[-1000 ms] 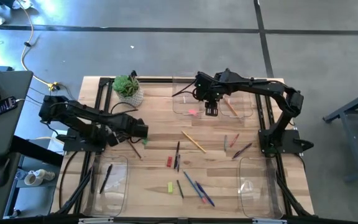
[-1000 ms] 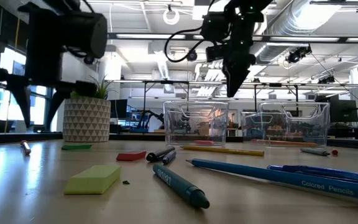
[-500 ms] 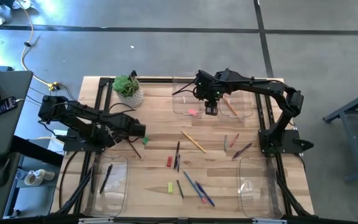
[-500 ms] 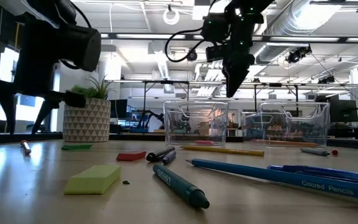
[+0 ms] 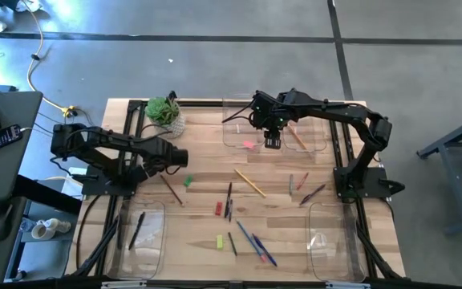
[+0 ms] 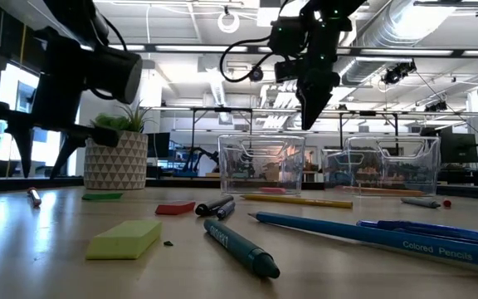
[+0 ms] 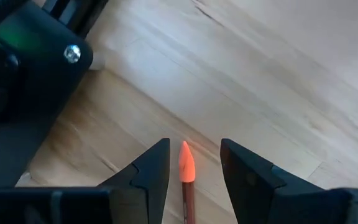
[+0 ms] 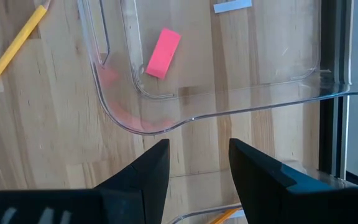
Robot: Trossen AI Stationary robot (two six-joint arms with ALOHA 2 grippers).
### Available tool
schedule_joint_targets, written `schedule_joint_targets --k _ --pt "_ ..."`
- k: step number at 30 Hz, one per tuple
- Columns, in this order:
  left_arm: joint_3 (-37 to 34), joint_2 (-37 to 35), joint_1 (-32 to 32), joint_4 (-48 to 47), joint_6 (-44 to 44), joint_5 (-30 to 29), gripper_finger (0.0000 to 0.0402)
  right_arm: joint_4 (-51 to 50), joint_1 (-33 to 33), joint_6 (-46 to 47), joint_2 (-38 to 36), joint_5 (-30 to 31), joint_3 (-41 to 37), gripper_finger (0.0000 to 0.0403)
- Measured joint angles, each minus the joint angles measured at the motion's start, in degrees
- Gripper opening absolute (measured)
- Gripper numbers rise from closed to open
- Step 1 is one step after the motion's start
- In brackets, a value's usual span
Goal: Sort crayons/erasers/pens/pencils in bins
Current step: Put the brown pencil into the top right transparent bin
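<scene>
My left gripper (image 5: 183,157) (image 7: 194,149) is open and hangs above the table at the left. A brown stick with an orange tip (image 7: 186,169) (image 5: 171,191) lies on the wood below the gap between the fingers, untouched. A green eraser (image 5: 188,181) lies beside the stick. My right gripper (image 5: 273,144) (image 8: 194,149) is open and empty above the near rim of the far-left bin (image 5: 243,128). A pink eraser (image 8: 163,53) (image 5: 249,145) lies flat on that bin's floor.
A yellow pencil (image 5: 250,183), a red eraser (image 5: 218,209), a yellow-green eraser (image 5: 220,242), dark pens (image 5: 229,201) and blue pencils (image 5: 257,246) lie mid-table. The far-right bin (image 5: 305,136) holds a pencil. The near-left bin (image 5: 139,233) holds a dark pen. A potted plant (image 5: 167,116) stands at the far left.
My left gripper has drawn back a little toward the table's far edge and turned, staying open; the brown stick and the green eraser now show clear of it.
</scene>
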Motion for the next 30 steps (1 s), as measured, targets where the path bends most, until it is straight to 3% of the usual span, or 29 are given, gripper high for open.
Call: schedule_joint_targets --k 9,19,30 --pt "-5.66 -0.16 -0.07 10.04 0.2 3.15 0.0131 0.0 0.0 -0.01 0.0 0.0 0.0 0.0157" --pt "-6.29 -0.17 -0.43 9.86 -0.84 3.58 0.0127 0.01 0.0 -0.88 0.0 0.02 0.0 0.0157" --pt "-6.38 -0.12 -0.36 11.45 -1.03 2.32 0.0021 -0.92 -1.2 -1.09 -1.42 0.09 -0.02 0.0157"
